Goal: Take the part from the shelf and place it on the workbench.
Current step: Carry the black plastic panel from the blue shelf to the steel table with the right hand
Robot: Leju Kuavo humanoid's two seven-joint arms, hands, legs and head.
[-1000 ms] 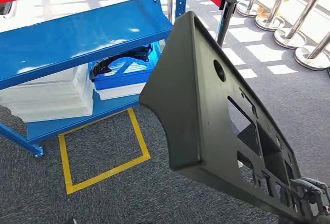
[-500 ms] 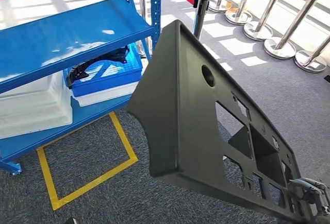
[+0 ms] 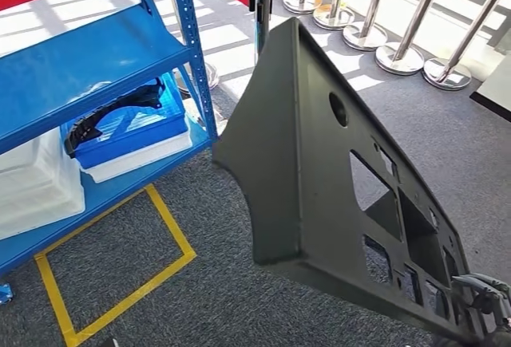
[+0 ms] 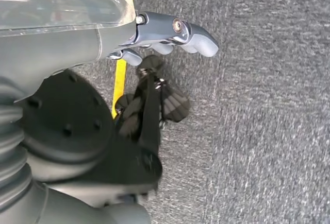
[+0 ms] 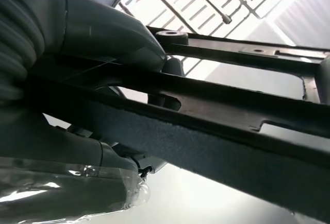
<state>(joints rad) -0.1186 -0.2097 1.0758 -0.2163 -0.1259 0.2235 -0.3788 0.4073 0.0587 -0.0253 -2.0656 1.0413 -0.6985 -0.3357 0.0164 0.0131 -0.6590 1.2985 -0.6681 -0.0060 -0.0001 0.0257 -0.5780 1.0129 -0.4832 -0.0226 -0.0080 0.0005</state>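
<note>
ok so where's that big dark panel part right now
In the head view the dark panel part is off the shelf, held up by the right hand at its lower right end, over grey carpet just right of the blue shelf.

I see the part [image 3: 301, 171] as matt dark plastic, faintly grainy. The shelf [image 3: 78, 68] looks like glossy blue painted metal. The carpet [image 3: 199, 299] is rough grey cloth; the stanchions [image 3: 391, 56] are polished, mirror-bright metal.
</note>
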